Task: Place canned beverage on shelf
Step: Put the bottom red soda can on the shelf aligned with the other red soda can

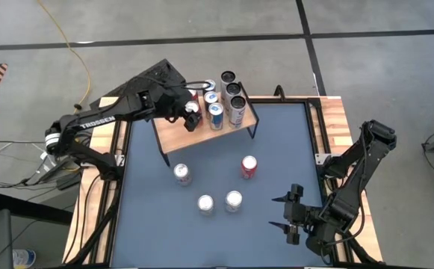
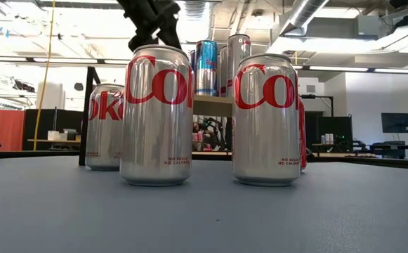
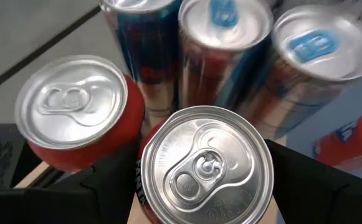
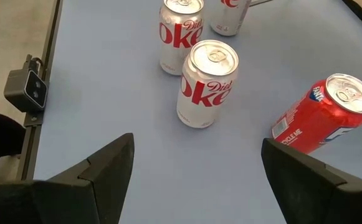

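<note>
My left gripper is over the shelf, closed on a can whose silver top fills the left wrist view between my two dark fingers — the can stands upright, long axis vertical, directly below the wrist, so the move that matters is straight down onto the wooden board (I judge its base is at or very near the board, but I cannot see the contact). Just beside it on one side sits a red can, and beyond it three tall slim cans stand in a tight row, near enough that any sideways drift on release could knock them. The board has bare wood toward its near edge and left end, so room remains there. On the blue table four more cans wait: three silver Diet Coke cans and a red one, all upright. My right gripper hangs low at the table's near right corner, fingers spread wide and holding nothing — it is the nearer arm to those waiting cans
</note>
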